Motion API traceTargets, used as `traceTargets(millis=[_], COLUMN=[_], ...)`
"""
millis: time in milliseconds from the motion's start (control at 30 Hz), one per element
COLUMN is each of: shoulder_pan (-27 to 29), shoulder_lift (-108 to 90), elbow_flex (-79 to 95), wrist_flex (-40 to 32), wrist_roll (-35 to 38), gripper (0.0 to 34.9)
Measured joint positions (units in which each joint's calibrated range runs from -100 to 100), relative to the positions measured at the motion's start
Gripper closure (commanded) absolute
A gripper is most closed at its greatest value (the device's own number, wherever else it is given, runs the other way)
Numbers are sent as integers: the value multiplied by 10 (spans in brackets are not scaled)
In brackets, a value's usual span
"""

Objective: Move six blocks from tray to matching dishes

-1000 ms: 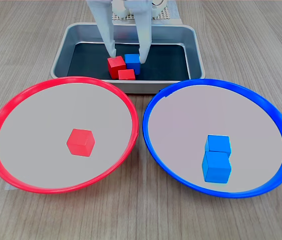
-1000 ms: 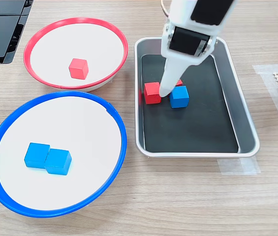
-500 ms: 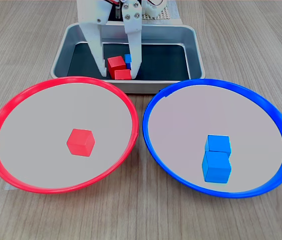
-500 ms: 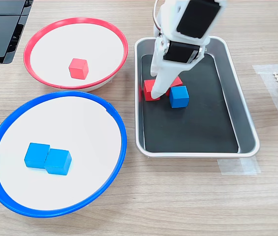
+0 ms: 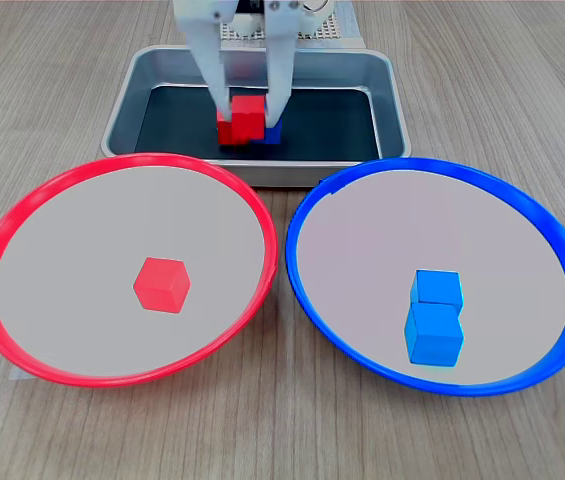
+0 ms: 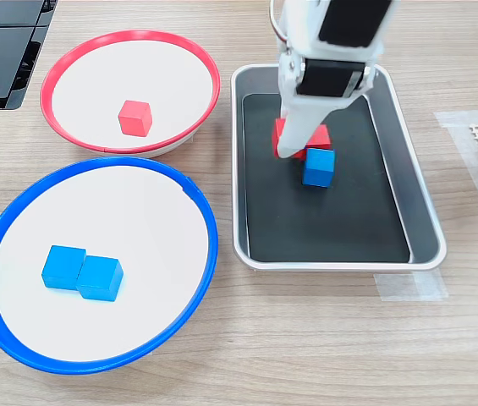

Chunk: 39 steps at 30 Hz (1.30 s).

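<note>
— So where is the gripper [image 5: 247, 112]?

— Over the silver tray [image 5: 390, 100], its two white fingers [image 5: 214, 62] pointing down. They are pinching a red block [image 5: 248, 109] between their tips, and in the first exterior view another red block [image 5: 226, 132] sits just behind it on the first exterior view's left. Whether the pinched block is lifted clear of the black bottom, I cannot tell.

— And the blue one in the tray?

— A blue block [image 6: 318, 167] lies on the black bottom, touching or just beside the red pair in the second exterior view.

— What is in the dishes?

— The red-rimmed dish [image 5: 22, 215] carries a single red block [image 5: 161, 285] near its centre. The blue-rimmed dish [image 5: 552, 240] carries two blue blocks [image 5: 434, 317], touching each other, set toward the first exterior view's lower side of that dish.

— How do the dishes sit?

— Side by side on the wooden worktop [image 5: 482, 60], rims nearly touching, both just beside the tray's long wall.
</note>
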Motion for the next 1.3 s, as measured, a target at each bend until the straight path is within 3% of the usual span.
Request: traceTargets(millis=[67,100,200,300,333,433,500,600,667,733,767,933,1033,1100,1200,1300], shoulder_pan=[-18,-18,-12,8,22,44,50,58,66,67,67,67,73,74,74,74], shoulder_lift=[-3,-3,38,73,100,134,148,150,145,134,118,20,-32,-61,-84,-92], elbow_flex=[-94,-115,-209,-232,-237,-240,-240,-240,-239,-230,-222,-141,-69,-11,54,79], wrist_flex=[69,70,34,-5,-38,-73,-90,-98,-97,-90,-74,31,55,55,55,55], wrist_roll=[-73,-93,-198,-227,-232,-232,-232,-232,-232,-232,-233,-240,-260,-288,-338,-379], gripper=[348,348,348,343,268,148,104,133,210,324,336,331,235,194,179,186])
